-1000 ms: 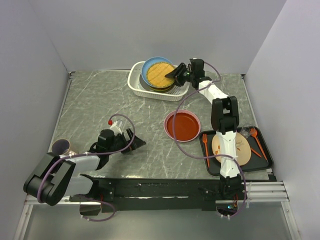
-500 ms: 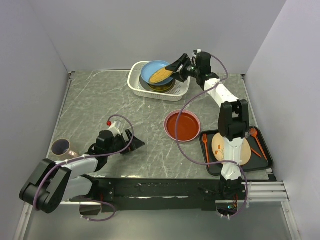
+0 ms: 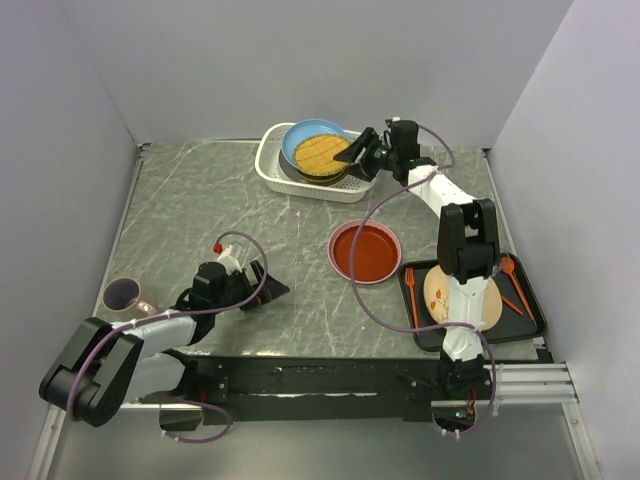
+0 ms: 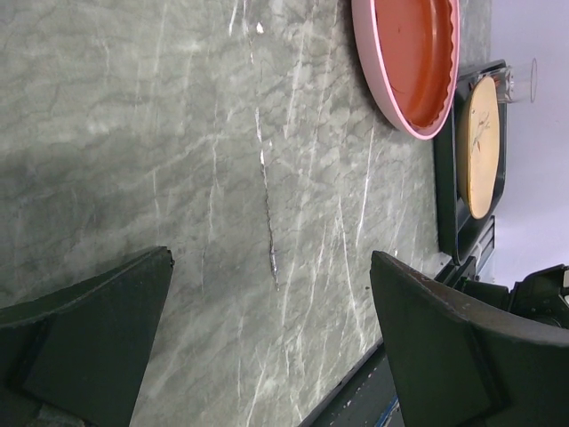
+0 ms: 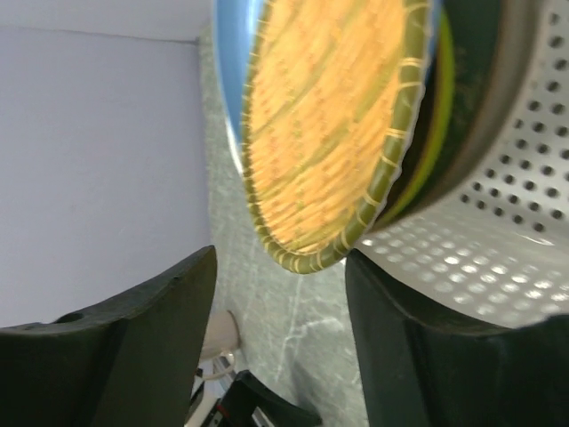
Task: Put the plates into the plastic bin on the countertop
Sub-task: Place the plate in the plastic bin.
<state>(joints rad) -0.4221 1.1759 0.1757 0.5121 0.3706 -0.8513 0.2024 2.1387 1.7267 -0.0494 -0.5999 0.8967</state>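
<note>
Plastic bin (image 3: 268, 168), 12 o'clock on the countertop (image 3: 200, 220), close under the back wall: stack inside topped by the woven straw plate (image 3: 321, 155) lying on the blue plate (image 3: 298, 134). Right gripper (image 3: 360, 155) at the bin's 3 o'clock rim: fingers apart, the straw plate's edge just ahead of the gap, unclamped. Red plate (image 3: 365, 250) at the bin's 5 o'clock, open countertop toward 9 o'clock; cream plate (image 3: 462, 296) in the black tray (image 3: 530, 325), 4 o'clock corner; left gripper (image 3: 265, 287), 7 o'clock, fingers spread above the countertop.
</note>
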